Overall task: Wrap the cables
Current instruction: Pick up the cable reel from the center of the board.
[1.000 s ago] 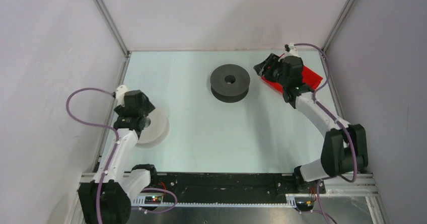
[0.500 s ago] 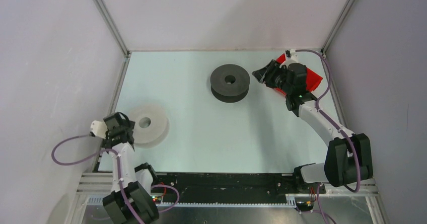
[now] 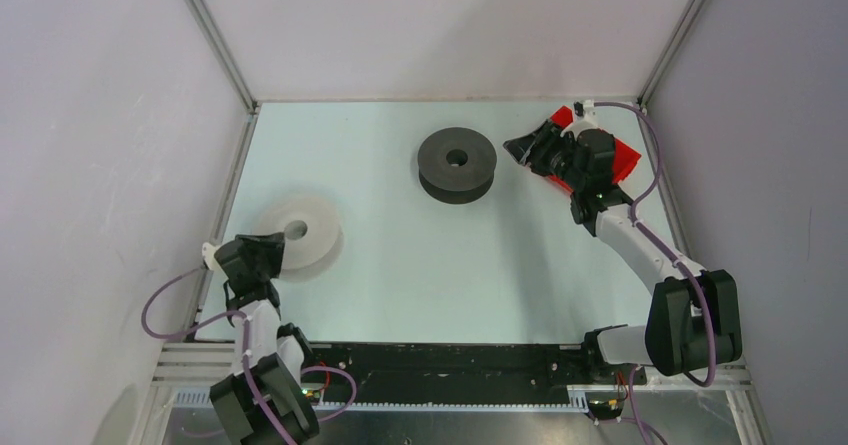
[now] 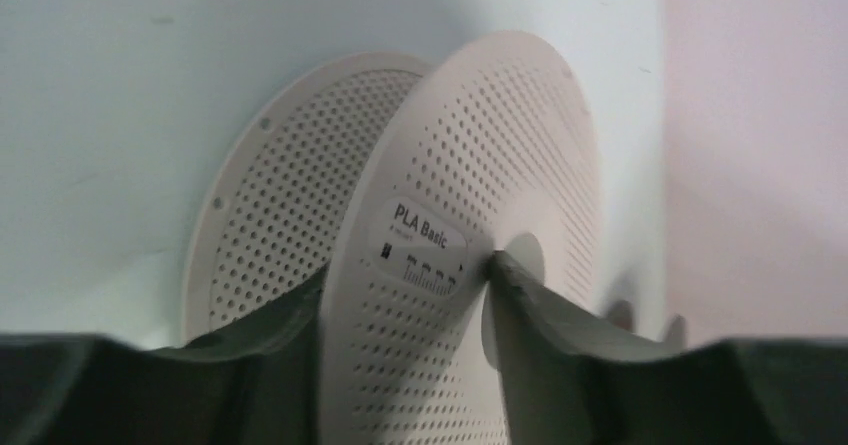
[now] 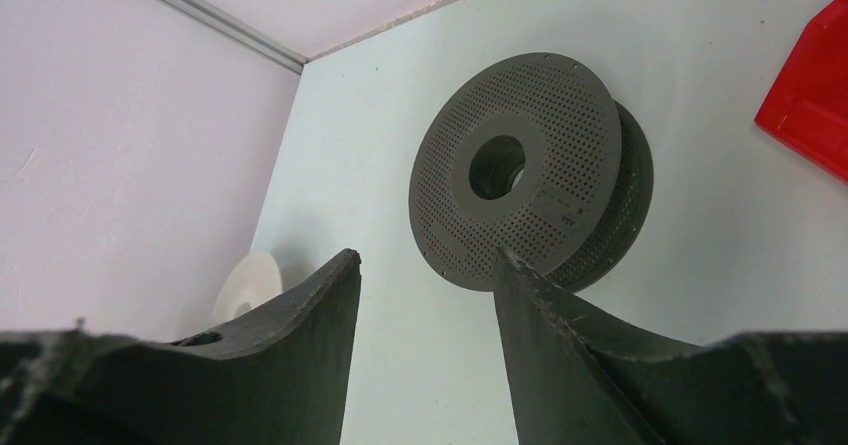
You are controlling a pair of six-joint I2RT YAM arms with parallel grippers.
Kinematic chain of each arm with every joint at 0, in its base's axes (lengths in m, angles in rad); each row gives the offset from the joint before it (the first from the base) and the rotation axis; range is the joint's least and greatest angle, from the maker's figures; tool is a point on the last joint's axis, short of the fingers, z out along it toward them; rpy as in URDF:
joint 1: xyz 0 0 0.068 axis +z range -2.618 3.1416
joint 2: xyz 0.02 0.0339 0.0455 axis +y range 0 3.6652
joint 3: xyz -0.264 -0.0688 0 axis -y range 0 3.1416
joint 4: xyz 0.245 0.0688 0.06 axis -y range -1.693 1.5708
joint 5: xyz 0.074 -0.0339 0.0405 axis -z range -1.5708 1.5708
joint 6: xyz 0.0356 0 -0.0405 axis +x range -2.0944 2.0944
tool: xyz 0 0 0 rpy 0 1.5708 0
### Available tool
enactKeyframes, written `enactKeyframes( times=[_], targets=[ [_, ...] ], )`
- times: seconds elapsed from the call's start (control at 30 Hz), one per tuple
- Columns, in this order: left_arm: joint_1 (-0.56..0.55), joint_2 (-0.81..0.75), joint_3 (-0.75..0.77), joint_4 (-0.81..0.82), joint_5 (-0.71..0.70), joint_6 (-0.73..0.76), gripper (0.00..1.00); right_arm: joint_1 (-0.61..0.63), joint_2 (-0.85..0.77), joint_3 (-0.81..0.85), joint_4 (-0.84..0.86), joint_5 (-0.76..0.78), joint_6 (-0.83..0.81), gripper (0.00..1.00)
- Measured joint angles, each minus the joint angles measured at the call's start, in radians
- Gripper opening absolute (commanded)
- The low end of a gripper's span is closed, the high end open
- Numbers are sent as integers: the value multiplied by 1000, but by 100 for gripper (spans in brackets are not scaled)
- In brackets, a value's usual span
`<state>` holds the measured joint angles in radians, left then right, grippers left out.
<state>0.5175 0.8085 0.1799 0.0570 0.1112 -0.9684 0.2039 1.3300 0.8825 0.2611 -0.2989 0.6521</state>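
Plainly plastic, the white spool (image 4: 470,165) has round flanges peppered with small holes and a label reading "PLA Basic"; it sits near the table's (image 3: 400,285) left edge. The left gripper (image 4: 405,275) straddles one flange, and I cannot tell if it pinches. The dark grey spool (image 5: 560,135), equally perforated, lies mid-table. The cables are purple and plain to see. The right gripper (image 5: 425,257) gapes empty over a red bin (image 3: 625,155), contents hidden

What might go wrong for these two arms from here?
The left gripper straddles only the thin perforated flange of the white spool; closing there might tip or drag the spool. The right gripper hangs open, apart from the dark grey spool, with the red bin close by: a bump seems possible.
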Motion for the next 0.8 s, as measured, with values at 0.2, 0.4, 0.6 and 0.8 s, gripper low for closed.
enactKeyframes(
  times=[0.2,0.4,0.6,0.8],
  targets=[
    [-1,15,6,185,121,-72,7,-2,0,-2,8,-7,6,55],
    [-26,-16,35,223,154,-75,0,-2,0,-2,8,-14,6,55],
    [-182,-20,187,32,34,79,0,-3,0,-2,8,-24,5,56],
    [-487,-3,394,-225,-177,326,0,-3,0,-2,7,-25,-2,56]
  ],
)
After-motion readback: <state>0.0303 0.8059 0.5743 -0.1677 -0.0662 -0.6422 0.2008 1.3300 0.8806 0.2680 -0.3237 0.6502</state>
